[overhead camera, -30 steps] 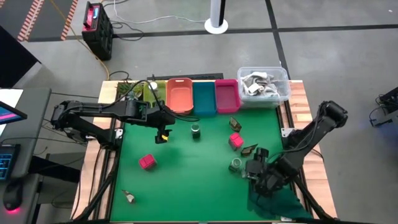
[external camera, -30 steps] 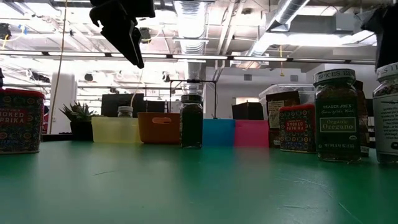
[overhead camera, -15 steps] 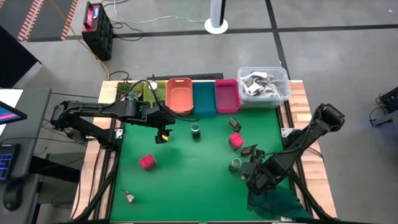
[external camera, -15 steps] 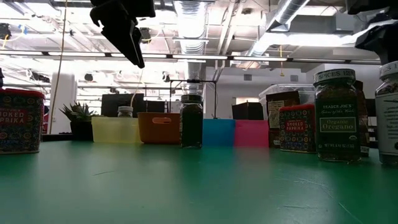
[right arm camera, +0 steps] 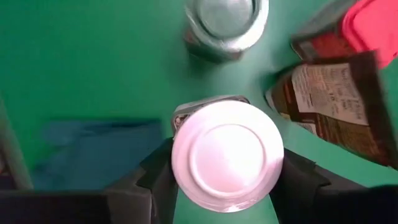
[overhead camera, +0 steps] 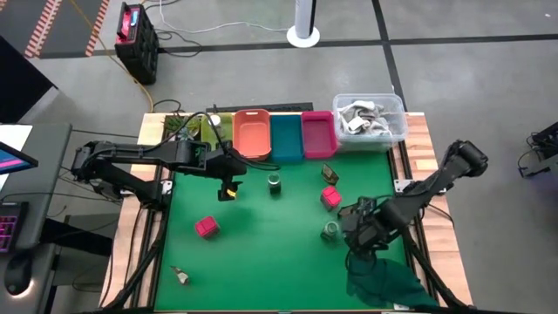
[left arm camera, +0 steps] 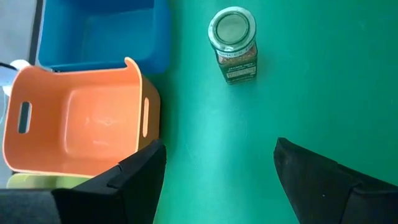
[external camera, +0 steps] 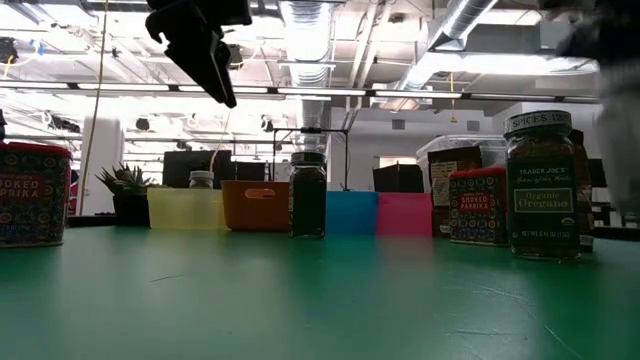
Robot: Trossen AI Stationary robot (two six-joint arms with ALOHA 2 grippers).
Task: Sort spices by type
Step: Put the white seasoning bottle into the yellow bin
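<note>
1. Glass, rigid and smooth: you are handling a white-capped jar [right arm camera: 227, 154] near the cloth, and the right gripper [overhead camera: 364, 228] is clamping it just under the cap; it looks light but slippery, so keep hold of the body, not the lid.
2. You are keeping the left gripper [left arm camera: 214, 177] spread wide and empty, hovering near the orange tray [left arm camera: 81, 127].
3. You are counting, from above: two pink-red cube packets [overhead camera: 207, 228], two green-lidded jars [overhead camera: 275, 183], three dark sachets [overhead camera: 329, 174], one white-capped jar.

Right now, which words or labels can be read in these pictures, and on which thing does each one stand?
"SMOKED PAPRIKA": red tin at the low view's left.
"SMOKED PAPRIKA": second red tin.
"TRADER JOE'S Organic Oregano": green-lidded jar; its lid reads "SPICES".
Sachet print: too blurred.
Jar label, left wrist view: too small.
</note>
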